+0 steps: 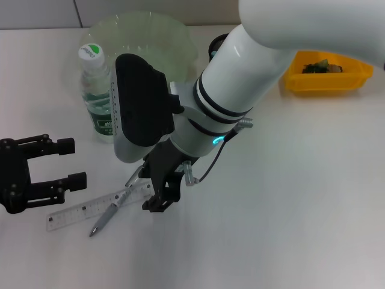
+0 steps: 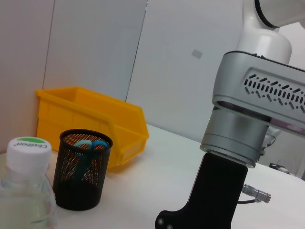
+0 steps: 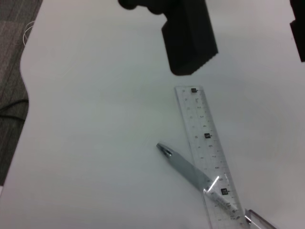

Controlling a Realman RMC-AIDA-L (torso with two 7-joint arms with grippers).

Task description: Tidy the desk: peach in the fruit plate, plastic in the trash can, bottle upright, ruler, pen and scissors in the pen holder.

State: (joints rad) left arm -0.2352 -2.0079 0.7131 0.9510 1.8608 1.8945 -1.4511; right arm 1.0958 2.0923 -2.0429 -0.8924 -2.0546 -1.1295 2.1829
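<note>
My right gripper [image 1: 148, 189] hangs open just above the far ends of the clear ruler [image 1: 90, 208] and the silver pen [image 1: 107, 218], which lies across the ruler. In the right wrist view the ruler [image 3: 205, 152] and pen [image 3: 183, 164] lie below one black finger [image 3: 188, 40]. My left gripper [image 1: 75, 162] rests open at the table's left, holding nothing. The bottle [image 1: 96, 90] stands upright in front of the green fruit plate [image 1: 144, 33]. The black mesh pen holder [image 2: 82, 174] holds the blue-handled scissors [image 2: 90, 145]. No peach is in view.
A yellow bin [image 1: 328, 75] at the back right holds something dark green. In the left wrist view this bin [image 2: 90, 119] stands right behind the pen holder, beside the bottle cap [image 2: 28, 148]. My right arm hides the pen holder from the head view.
</note>
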